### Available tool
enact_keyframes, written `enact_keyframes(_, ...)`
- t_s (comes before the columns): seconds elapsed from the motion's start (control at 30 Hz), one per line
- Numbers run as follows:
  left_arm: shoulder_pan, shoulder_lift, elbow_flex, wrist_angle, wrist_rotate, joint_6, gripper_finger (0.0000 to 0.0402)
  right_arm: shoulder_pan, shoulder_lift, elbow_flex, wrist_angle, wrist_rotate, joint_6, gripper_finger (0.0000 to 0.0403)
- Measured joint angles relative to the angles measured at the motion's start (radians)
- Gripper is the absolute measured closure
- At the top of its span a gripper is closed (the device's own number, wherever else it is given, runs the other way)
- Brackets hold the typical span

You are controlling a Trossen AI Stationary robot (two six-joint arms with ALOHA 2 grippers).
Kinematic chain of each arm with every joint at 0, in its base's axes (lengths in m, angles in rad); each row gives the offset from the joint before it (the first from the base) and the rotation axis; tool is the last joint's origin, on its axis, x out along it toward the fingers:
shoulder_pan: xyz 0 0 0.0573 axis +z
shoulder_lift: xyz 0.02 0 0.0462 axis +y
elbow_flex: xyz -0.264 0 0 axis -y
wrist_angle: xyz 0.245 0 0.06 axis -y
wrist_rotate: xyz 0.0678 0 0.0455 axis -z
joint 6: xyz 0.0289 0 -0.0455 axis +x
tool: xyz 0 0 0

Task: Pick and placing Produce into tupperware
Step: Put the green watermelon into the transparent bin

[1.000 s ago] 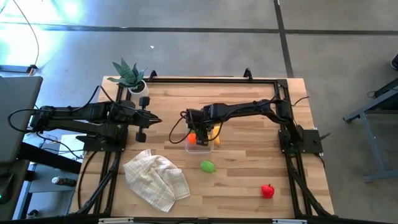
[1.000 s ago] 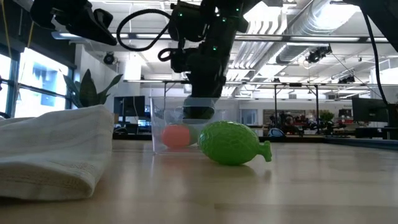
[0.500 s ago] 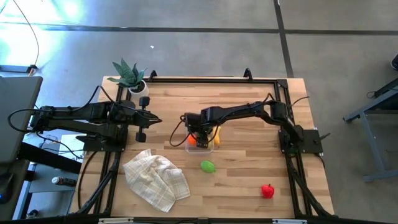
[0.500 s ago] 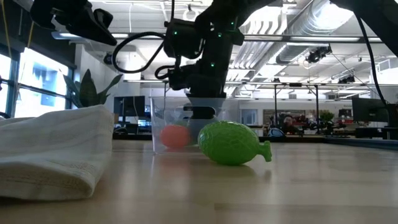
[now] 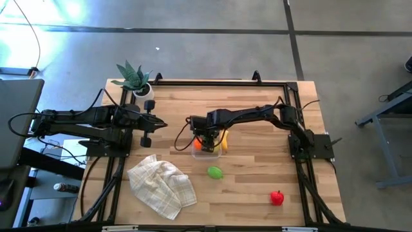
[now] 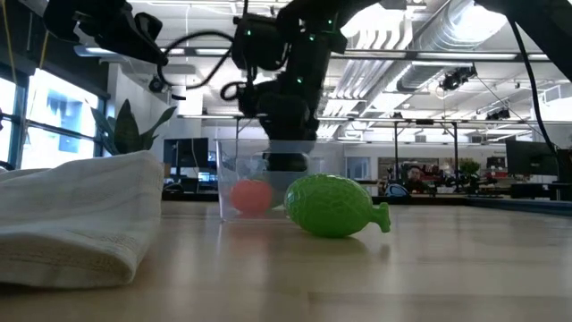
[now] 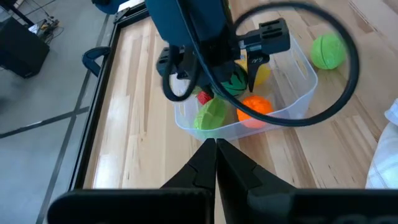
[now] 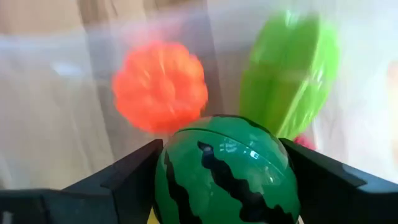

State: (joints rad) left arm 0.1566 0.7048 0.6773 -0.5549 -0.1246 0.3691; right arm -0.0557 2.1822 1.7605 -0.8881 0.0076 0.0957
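Tupperware (image 5: pixel 207 147) near table centre, clear tub, seen also in low view (image 6: pixel 234 179) and left wrist view (image 7: pixel 298 93). Inside: orange (image 8: pixel 160 87) (image 7: pixel 255 106) (image 6: pixel 252 195), light green ridged veg (image 8: pixel 289 71) (image 7: pixel 210 115), bit of red (image 7: pixel 203 97) between them, something yellow (image 7: pixel 261 71) at far side. Toy watermelon (image 8: pixel 227 168) (image 7: pixel 235 81), dark green w/ black stripes, down in tub above the rest, clamped between right gripper (image 8: pixel 224 177) fingers (image 8: pixel 134 171), one pad each side, jaws wide around it. Right gripper (image 5: pixel 206 136) pointing down into tub, arm reaching from right side of table. In low view gripper (image 6: pixel 286 161) dips below tub rim.

Outside tub: green lime-like fruit (image 5: pixel 215 172) (image 6: pixel 335 206) on table just in front of tub, also in left wrist view (image 7: pixel 328 51). Red fruit w/ green top (image 5: pixel 277 197) well apart, near front right corner.

Left gripper (image 5: pixel 147 122) parked at left side, off the tub, fingers (image 7: pixel 214 168) pressed together, gripping nothing.

Checked cloth (image 5: pixel 161 185) crumpled at front left. Potted spiky plant (image 5: pixel 135 80) at back left corner. Wooden table (image 5: pixel 257 187).
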Motion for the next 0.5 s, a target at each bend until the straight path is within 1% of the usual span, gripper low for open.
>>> enact_keyframes(0.2,0.000,0.000,0.000,0.000,0.000,0.000,0.0399,-0.001,-0.001,0.015,0.001,-0.001,-0.026,0.0102)
enact_keyframes(0.5,0.000,0.000,0.000,0.000,0.000,0.000,0.0399,-0.001,0.000,-0.051,0.011,-0.007,-0.019,0.0102)
